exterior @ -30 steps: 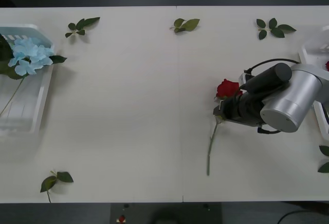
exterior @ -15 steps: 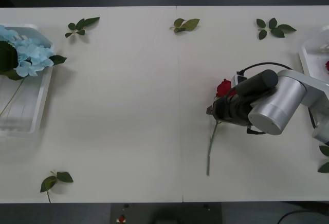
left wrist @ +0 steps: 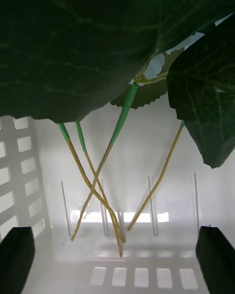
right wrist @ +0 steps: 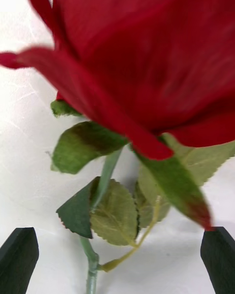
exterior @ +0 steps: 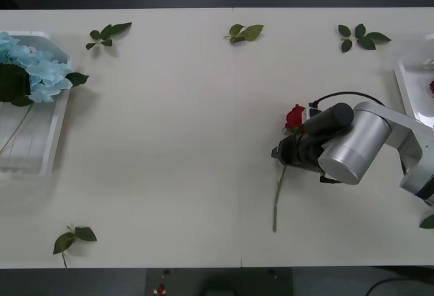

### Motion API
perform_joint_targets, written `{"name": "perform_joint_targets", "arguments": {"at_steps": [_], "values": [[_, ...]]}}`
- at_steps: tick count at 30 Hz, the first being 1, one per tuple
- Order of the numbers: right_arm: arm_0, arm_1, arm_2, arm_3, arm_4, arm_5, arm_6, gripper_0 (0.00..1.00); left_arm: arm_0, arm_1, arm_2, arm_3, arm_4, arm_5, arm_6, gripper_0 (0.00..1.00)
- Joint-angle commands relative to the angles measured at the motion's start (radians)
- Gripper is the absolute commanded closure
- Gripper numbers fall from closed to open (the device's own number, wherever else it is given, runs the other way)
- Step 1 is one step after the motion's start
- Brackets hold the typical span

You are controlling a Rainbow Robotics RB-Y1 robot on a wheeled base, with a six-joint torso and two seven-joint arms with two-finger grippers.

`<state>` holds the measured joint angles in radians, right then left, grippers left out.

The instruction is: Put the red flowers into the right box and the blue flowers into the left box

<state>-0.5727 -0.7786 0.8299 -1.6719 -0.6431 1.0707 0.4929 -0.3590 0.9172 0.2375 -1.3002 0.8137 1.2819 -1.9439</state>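
Observation:
One of the red flowers [exterior: 295,116] lies on the table right of centre, its stem [exterior: 277,197] running toward the front edge. My right gripper [exterior: 279,154] is low over the stem just below the bloom. In the right wrist view the gripper [right wrist: 117,262] stands open, with the bloom [right wrist: 147,54] close ahead and the stem [right wrist: 105,174] between the fingers. The blue flowers [exterior: 34,65] lie in the left box [exterior: 57,126]. My left gripper [left wrist: 116,259] is open above that box [left wrist: 19,176], under dark leaves [left wrist: 88,44] and over thin stems [left wrist: 98,176]. The right box [exterior: 407,92] sits at the right edge.
Loose green leaf sprigs lie at the back left [exterior: 108,34], back middle [exterior: 244,32], back right [exterior: 359,38] and front left [exterior: 73,237]. Another leaf [exterior: 428,222] shows at the right edge near the right arm.
My right arm has moved left and lower, bringing its gripper down around the rose's stem. Another blue flower has been laid onto the cluster in the left box.

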Motion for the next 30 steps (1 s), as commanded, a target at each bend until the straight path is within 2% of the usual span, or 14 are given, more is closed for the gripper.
{"name": "perform_joint_targets", "arguments": {"at_steps": [1, 3, 8, 11, 15, 21, 23, 25, 30], "values": [[-0.003, 0.01, -0.014, -0.005, 0.008, -0.001, -0.013, 0.04, -0.037, 0.031, 0.069, -0.08, 0.022, 0.085, -0.061, 0.0], [-0.003, 0.01, -0.014, -0.003, 0.008, -0.001, -0.011, 0.1, -0.037, 0.029, 0.086, -0.103, 0.033, 0.122, -0.064, 0.0], [-0.003, 0.015, -0.014, 0.001, 0.01, -0.001, -0.005, 0.38, -0.037, 0.029, 0.129, -0.171, 0.065, 0.2, -0.118, 0.0], [-0.003, 0.016, -0.014, 0.004, 0.013, -0.001, -0.002, 0.51, -0.037, 0.029, 0.144, -0.198, 0.081, 0.217, -0.167, 0.0], [-0.003, 0.025, -0.014, 0.014, 0.025, -0.001, 0.004, 0.6, -0.035, 0.029, 0.152, -0.214, 0.134, 0.22, -0.225, 0.0], [-0.006, 0.048, -0.014, 0.043, 0.049, -0.006, 0.013, 0.73, -0.035, 0.029, 0.146, -0.214, 0.321, 0.218, -0.348, 0.0], [-0.006, 0.056, -0.014, 0.051, 0.056, -0.008, 0.015, 0.83, -0.035, 0.029, 0.132, -0.214, 0.392, 0.218, -0.402, 0.0], [-0.007, 0.058, -0.014, 0.051, 0.057, -0.006, 0.015, 0.89, -0.035, 0.029, 0.12, -0.214, 0.437, 0.218, -0.445, 0.0], [-0.007, 0.056, -0.014, 0.054, 0.056, -0.008, 0.018, 0.95, -0.037, 0.029, 0.089, -0.214, 0.556, 0.214, -0.575, 0.0]]}}
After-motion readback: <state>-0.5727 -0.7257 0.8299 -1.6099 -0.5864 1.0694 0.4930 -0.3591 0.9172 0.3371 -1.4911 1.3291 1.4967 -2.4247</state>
